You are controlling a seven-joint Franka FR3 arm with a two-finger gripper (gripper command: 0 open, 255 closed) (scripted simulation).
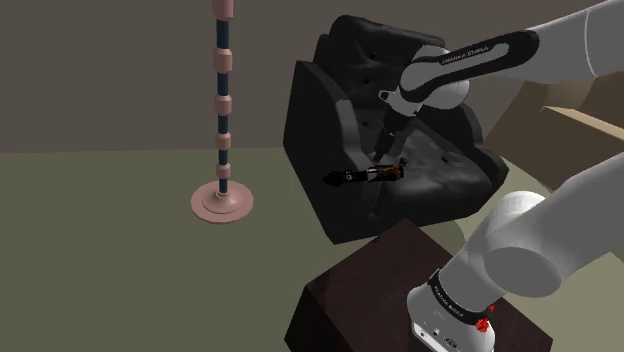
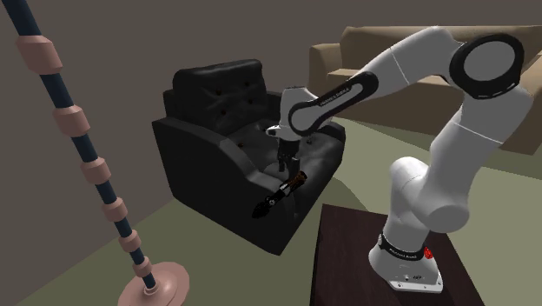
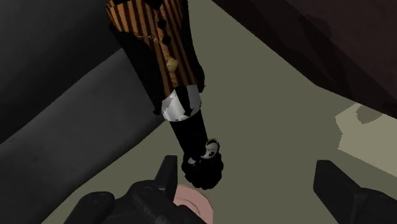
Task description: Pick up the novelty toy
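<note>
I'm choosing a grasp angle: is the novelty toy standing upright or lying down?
Lying down: the novelty toy stretches lengthwise at the black armchair's seat front, with the open gripper close over one end.

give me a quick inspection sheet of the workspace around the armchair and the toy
surface: black armchair with a tufted back
job's things: novelty toy, orange-and-black striped with a black end, juts past the seat's front edge over the floor
clutter: nothing seen
grippers: gripper open above the toy; the toy's black end sits between the fingers, nearer one, not clasped
cables: nothing seen
surroundings: pink-and-blue segmented pole on a round base, beige sofa, dark brown stand
</note>
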